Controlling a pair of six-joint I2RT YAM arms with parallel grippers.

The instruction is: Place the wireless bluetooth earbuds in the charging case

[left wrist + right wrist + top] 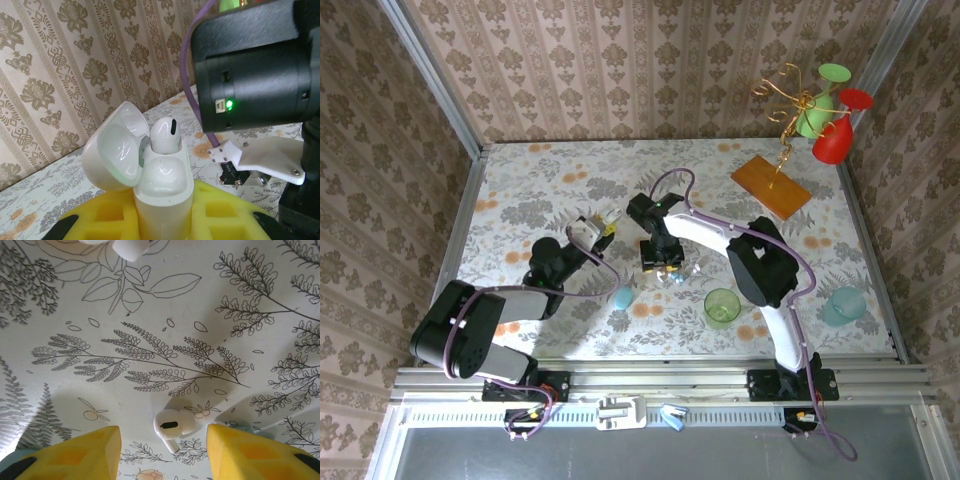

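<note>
— Well, the left fingers are clamping the white charging case by its lower body. They are holding it upright, up off the tabletop, over its left half.
— And how is the lid sitting?
— The lid is hanging open, tipped back to the left. The seated earbud, a white one, is resting in the case with its rounded head poking out over the rim.
— What is the right arm doing?
— It is reaching in from the near right corner and pointing the right fingers down at the middle of the tabletop. They are standing apart, gripping nothing.
— So where is the other one lying?
— The loose earbud, also white, is lying on the flowered tabletop between the two yellow tips. It is sitting closer to the right-hand tip in the wrist view and looking clear of both.
— Anything else around it?
— A pale blue rounded thing is resting toward the near edge, just beside the left arm. A green cup is standing by the near edge, right of centre. A pale teal cup is sitting in the near right corner. An orange board is lying toward the far right corner, carrying a gold wire stand.
</note>
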